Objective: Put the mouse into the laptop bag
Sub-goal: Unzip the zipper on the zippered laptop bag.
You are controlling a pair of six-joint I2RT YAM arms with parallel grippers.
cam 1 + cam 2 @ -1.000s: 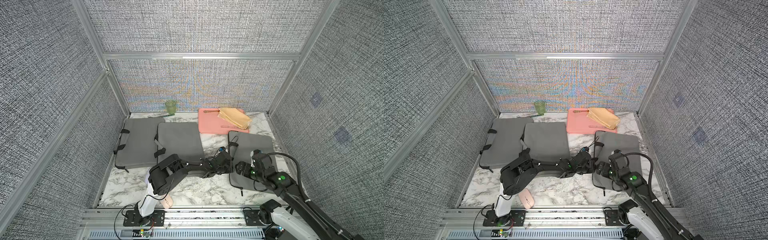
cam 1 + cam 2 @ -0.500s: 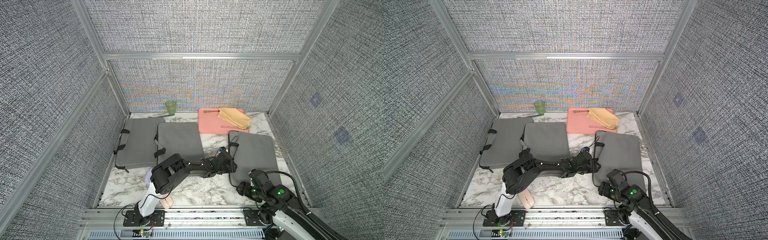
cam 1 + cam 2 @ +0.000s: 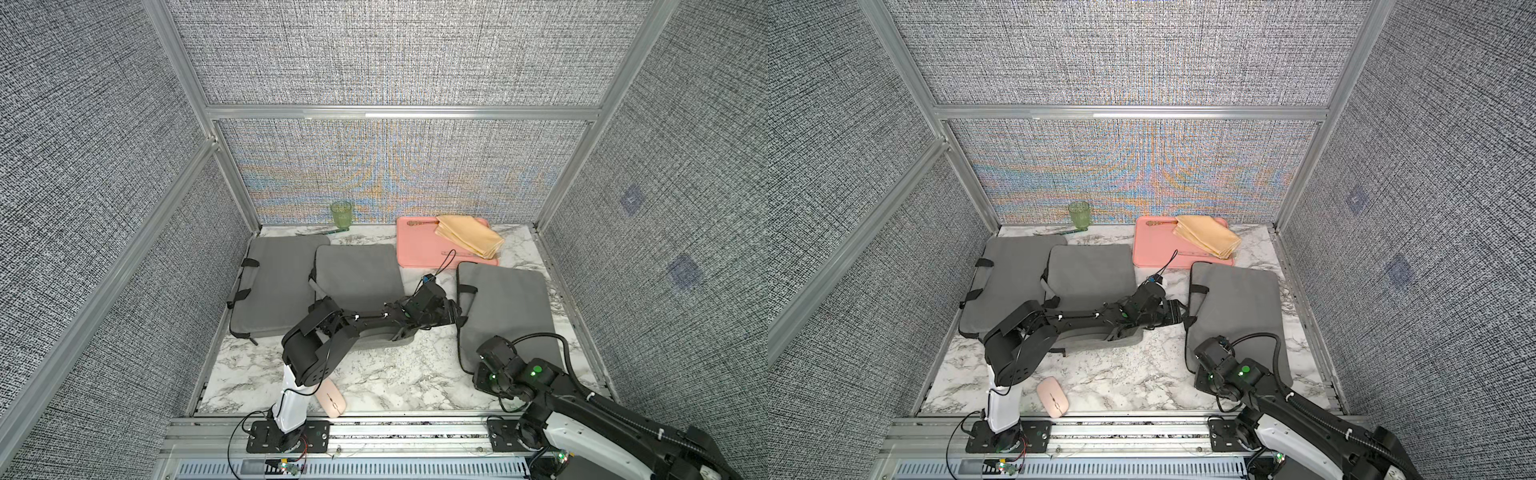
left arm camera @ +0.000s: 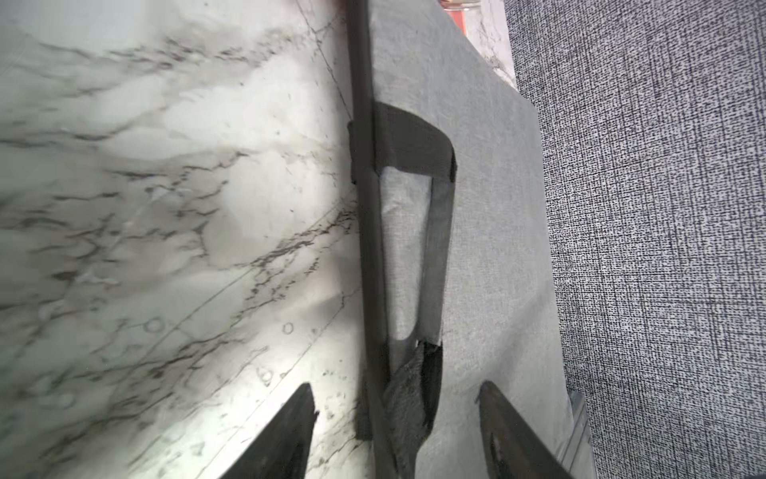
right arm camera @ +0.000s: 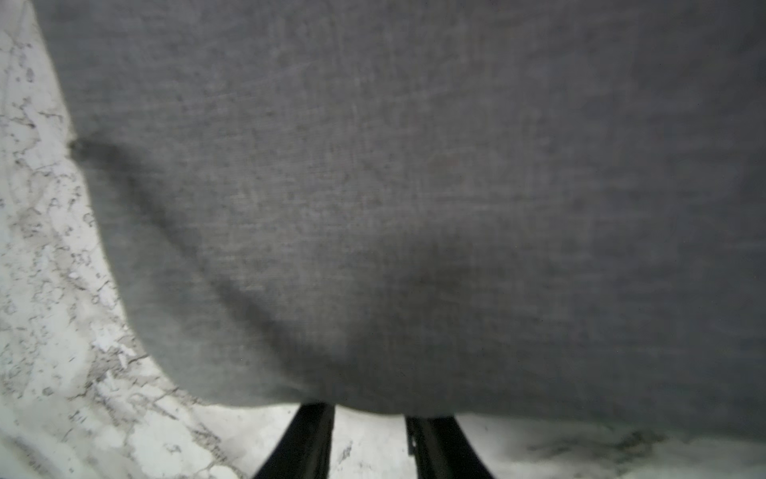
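The pink mouse (image 3: 330, 398) (image 3: 1052, 397) lies at the table's front edge beside the left arm's base, with neither gripper near it. A grey laptop bag (image 3: 507, 307) (image 3: 1237, 307) lies flat on the right. My left gripper (image 3: 455, 313) (image 4: 396, 385) is open and straddles that bag's (image 4: 489, 249) left edge, with the dark handle strap (image 4: 435, 257) between its fingers and untouched. My right wrist (image 3: 498, 357) hovers over the bag's front left corner. In the right wrist view my right gripper (image 5: 369, 408) shows a narrow gap, and the bag's fabric (image 5: 414, 186) hides its tips.
Two more grey bags (image 3: 274, 282) (image 3: 357, 270) lie at the left and middle, and the left arm stretches across the middle one's front. A pink tray (image 3: 419, 249) with a yellow cloth (image 3: 469, 235) and a green cup (image 3: 341, 214) stand at the back. Mesh walls enclose the table.
My left gripper has opened at the right bag's handle edge. My right arm has pulled back from the bag's left side to its front corner, and its jaws have narrowed.
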